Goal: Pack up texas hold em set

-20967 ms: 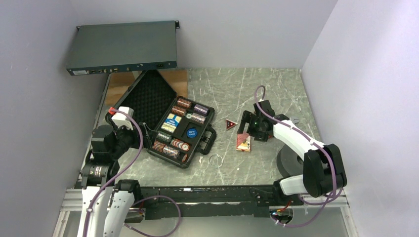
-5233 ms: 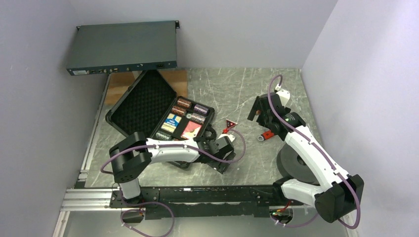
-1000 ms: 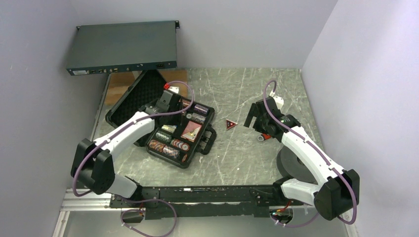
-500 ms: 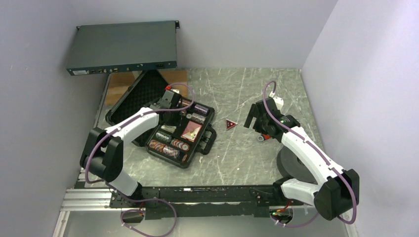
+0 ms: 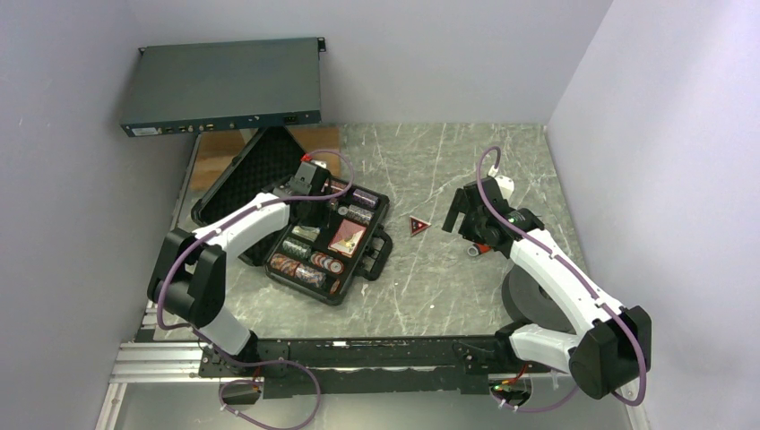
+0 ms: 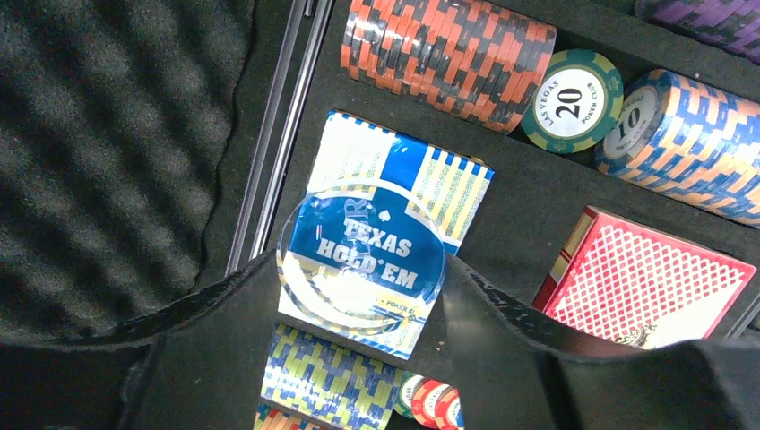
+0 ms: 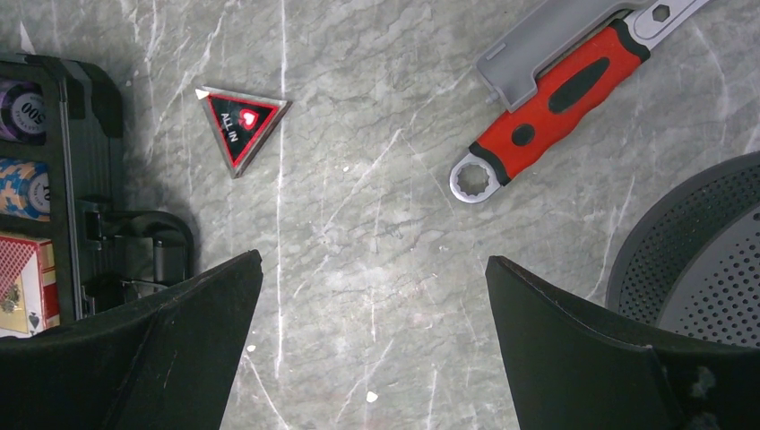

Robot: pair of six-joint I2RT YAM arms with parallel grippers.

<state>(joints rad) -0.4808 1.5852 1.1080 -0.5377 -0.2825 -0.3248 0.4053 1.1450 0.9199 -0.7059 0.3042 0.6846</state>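
Observation:
The black case [image 5: 362,266] lies open, foam lid [image 5: 260,175] back to the left, with rolls of striped chips [image 6: 448,54], a blue/yellow card box [image 6: 453,184] and a red card box [image 6: 654,273] in its tray. My left gripper [image 6: 361,264] is partly open around a clear blue "Texas Hold'em" disc [image 6: 363,242], held just over the blue/yellow box; in the top view it [image 5: 309,199] is over the tray's back left. My right gripper [image 7: 372,296] [image 5: 462,219] is open and empty above bare table, right of the case.
A red-and-black triangular "ALL IN" marker [image 7: 240,121] [image 5: 418,225] lies on the table between case and right gripper. A red-handled wrench [image 7: 547,116] lies further right. A grey perforated round base [image 7: 699,260] is at right. A dark-grey rack unit [image 5: 224,85] stands at back left.
My left gripper has moved a good way toward the back of the tray with the disc. The right arm has not moved in the last second.

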